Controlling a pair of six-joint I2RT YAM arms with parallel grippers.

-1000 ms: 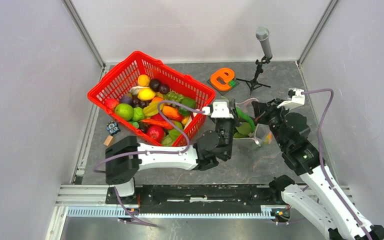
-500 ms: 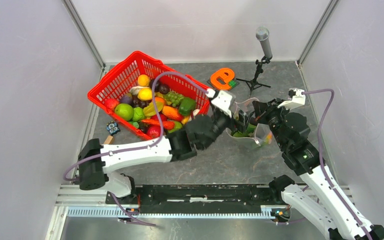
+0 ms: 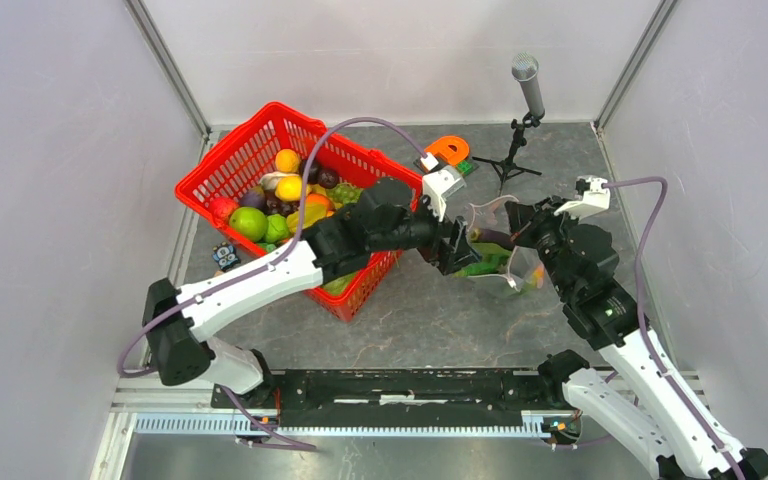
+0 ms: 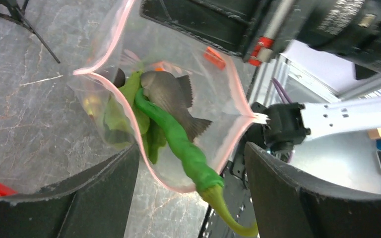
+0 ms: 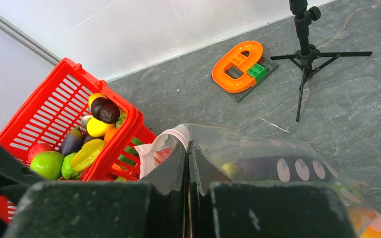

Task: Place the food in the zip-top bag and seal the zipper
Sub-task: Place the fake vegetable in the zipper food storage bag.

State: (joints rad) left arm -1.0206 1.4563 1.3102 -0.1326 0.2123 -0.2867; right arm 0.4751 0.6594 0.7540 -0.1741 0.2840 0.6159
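My left end effector point(image 3: 458, 250) is spread wide and holds nothing, at the mouth of the bag point(image 4: 213, 99). A long green piece point(image 4: 178, 139) lies half out of the bag. My right end effector point(image 5: 187, 148) pinches the bag's rim. Deeper contents are indistinct. My left arm stretches over the basket point(image 3: 220, 165) corner.

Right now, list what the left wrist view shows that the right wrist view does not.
Only left wrist: the gaping mouth of the clear zip-top bag, a long green toy pepper poking out, open left jaws either side. Only right wrist: an orange loop-shaped block, fruit in the red mesh basket, the bag's pale dots, shut right jaws pinching its rim. Both: the bag, black tripod, grey stone-look table.
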